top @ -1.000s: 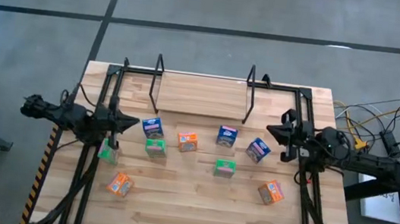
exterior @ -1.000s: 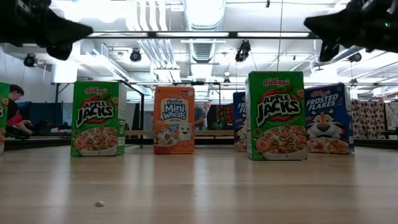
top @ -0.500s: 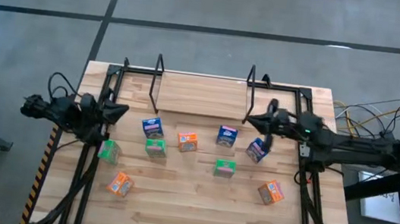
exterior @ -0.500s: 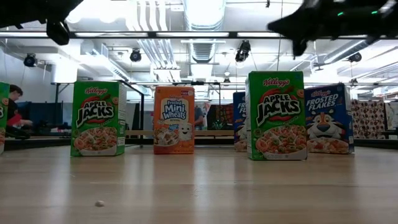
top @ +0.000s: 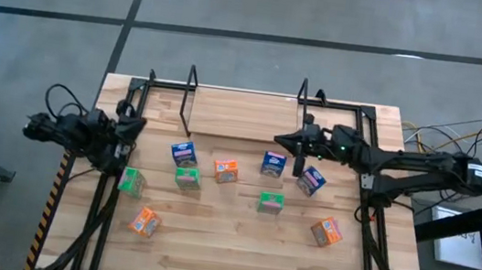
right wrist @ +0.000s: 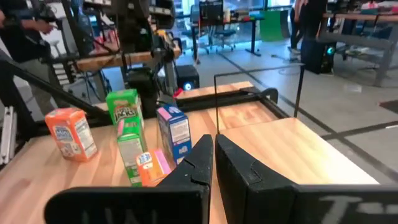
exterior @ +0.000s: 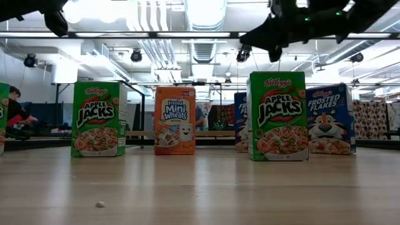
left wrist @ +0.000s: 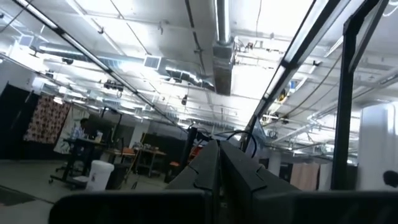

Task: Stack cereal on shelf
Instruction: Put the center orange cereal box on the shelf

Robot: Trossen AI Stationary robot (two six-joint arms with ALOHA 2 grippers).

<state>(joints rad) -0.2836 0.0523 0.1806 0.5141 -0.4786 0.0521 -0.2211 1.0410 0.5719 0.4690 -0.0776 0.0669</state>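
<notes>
The whole table (top: 235,254) is seen from straight overhead. It is viewed level from its surface toward twelve o'clock. Ceiling is faced by the left wrist camera; the table's boxes are shared by the others.

shelf (top: 244,108): low black rod rack, two upright hoop ends, empty, at 12 o'clock on the counter.
blue boxes (top: 184,154): three, nearest the shelf.
green boxes (top: 270,202): three, mid-counter.
orange boxes (top: 328,231): three; two toward 6 o'clock.
</notes>
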